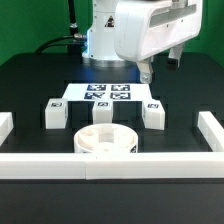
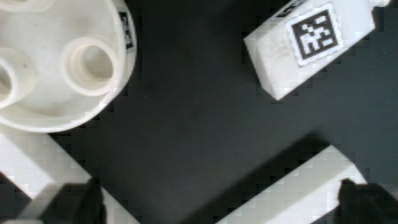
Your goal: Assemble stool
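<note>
Currently the gripper (image 1: 147, 72) hangs over the black table (image 1: 30, 85), fingers released and spread wide, grasping nothing. The stool seat (image 1: 105, 142) lies against the front border rail (image 1: 110, 164). Three loose legs lie between seat and marker board (image 1: 105, 93): the exterior view's left leg (image 1: 55, 116), middle leg (image 1: 101, 112), right leg (image 1: 153, 116).

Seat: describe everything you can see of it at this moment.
The seat is a thick round white disc, plastic by its look, lying flat on the black table with round recesses facing up. It sits close behind the front rail; whether they touch is unclear. The three legs lie apart from it, and the open gripper hovers clear of it.
</note>
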`<state>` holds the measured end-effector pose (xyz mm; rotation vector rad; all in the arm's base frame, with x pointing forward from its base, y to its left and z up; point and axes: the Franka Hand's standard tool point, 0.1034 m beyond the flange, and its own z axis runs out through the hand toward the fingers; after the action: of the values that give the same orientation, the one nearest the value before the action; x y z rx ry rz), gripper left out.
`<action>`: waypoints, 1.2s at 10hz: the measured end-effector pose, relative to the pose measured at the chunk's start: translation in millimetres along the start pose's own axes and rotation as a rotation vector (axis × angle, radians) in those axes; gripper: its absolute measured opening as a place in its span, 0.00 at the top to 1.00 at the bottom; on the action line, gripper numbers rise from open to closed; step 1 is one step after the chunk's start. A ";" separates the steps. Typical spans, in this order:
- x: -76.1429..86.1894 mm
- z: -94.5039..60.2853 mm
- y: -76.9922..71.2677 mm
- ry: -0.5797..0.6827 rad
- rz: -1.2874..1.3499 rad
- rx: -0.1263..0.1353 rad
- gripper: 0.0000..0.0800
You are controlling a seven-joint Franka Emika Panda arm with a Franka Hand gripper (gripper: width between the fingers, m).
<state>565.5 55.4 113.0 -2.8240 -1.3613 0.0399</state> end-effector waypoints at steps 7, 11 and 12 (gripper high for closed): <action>-20.3 26.7 19.4 -0.010 -0.085 0.015 0.19; -36.1 58.1 55.0 -0.002 -0.187 0.024 0.19; -35.5 58.3 54.7 -0.001 -0.187 0.024 0.19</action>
<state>584.7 -6.8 54.6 -2.6645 -1.6070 0.0564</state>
